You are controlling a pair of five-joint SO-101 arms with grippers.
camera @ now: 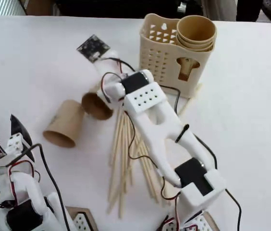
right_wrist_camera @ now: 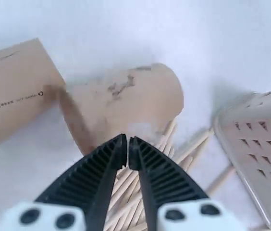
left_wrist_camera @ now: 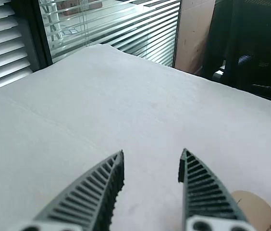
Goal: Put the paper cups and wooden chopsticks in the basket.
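Where the right gripper stands: low over the table, its tips just above the heap of chopsticks and close to the side of a lying cup.
Right gripper's jaws: drawn together to a thin slit, with nothing seen between them.
Near cup: brown paper, on its side just past the tips. In the high view its mouth faces the camera and it lies partly under the right arm's wrist.
Far cup: also on its side, right beside the near cup; whether the two touch cannot be told.
Chopsticks: a loose fan of pale sticks flat on the table, running under the right arm from the near cup toward the arms' bases. A few lie by the basket's foot.
Basket: cream, perforated, upright on the table beyond the right arm.
Stacked cups: nested upright inside the basket, rims above its wall.
Left gripper: jaws wide apart, nothing between them, above bare table, well apart from the chopsticks and basket.
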